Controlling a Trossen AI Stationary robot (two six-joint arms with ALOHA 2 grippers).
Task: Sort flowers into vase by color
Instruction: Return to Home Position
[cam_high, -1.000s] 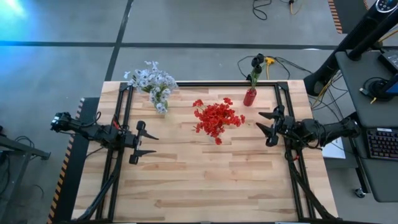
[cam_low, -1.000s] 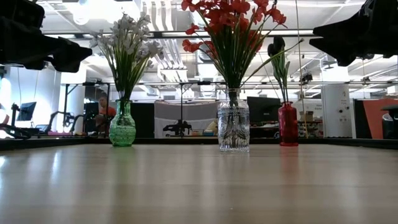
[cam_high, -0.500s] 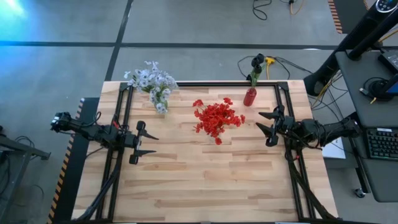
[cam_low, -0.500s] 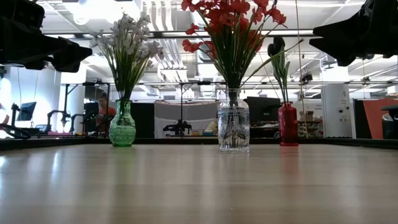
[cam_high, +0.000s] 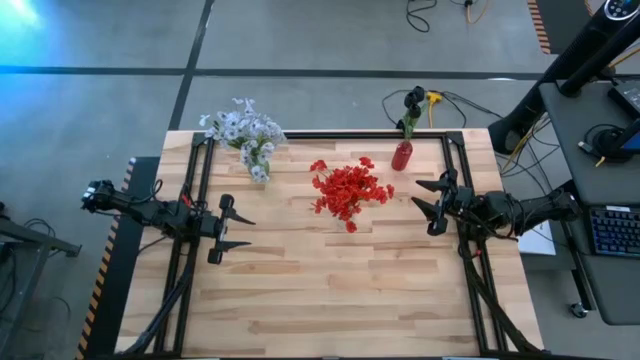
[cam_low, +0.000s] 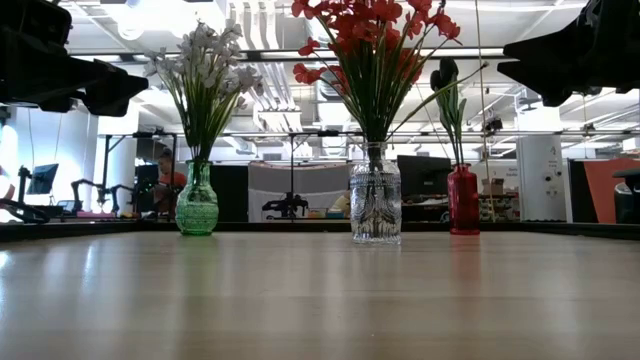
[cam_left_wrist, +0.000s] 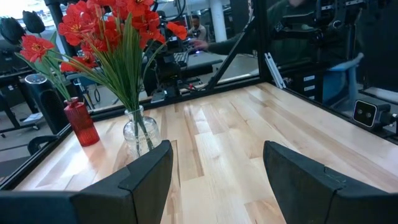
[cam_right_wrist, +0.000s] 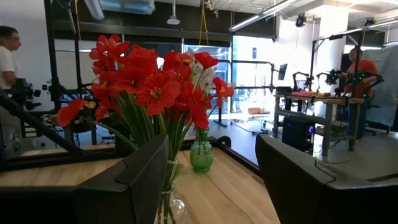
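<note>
The left gripper (cam_high: 250, 232) hangs over the left part of the wooden table (cam_high: 330, 290). It points toward the middle with its fingers (cam_left_wrist: 146, 177) spread apart and nothing between them. In the low view it sits well above the tabletop, about level with the blossoms.

Beyond it, near the far left corner, the green vase (cam_low: 197, 205) stands upright and holds the white flowers (cam_high: 240, 128), whose spray spreads out over the far edge.

At the middle of the table, slightly toward the far side, the clear glass vase (cam_low: 375, 208) holds the red flowers (cam_high: 348, 190) in a full bunch, their green stems gathered in its neck.

To the right of that bunch, at the far edge, the slim red vase (cam_high: 402, 156) stands upright with the dark flowers (cam_high: 412, 100) rising from it on thin stems.

The right gripper (cam_high: 417, 195) hangs over the right part of the table, just right of the red bunch when seen from above. It points toward the middle, fingers apart and empty, and is also raised clear of the tabletop.

A person (cam_right_wrist: 359, 62) in an orange shirt stands in the room beyond.
</note>
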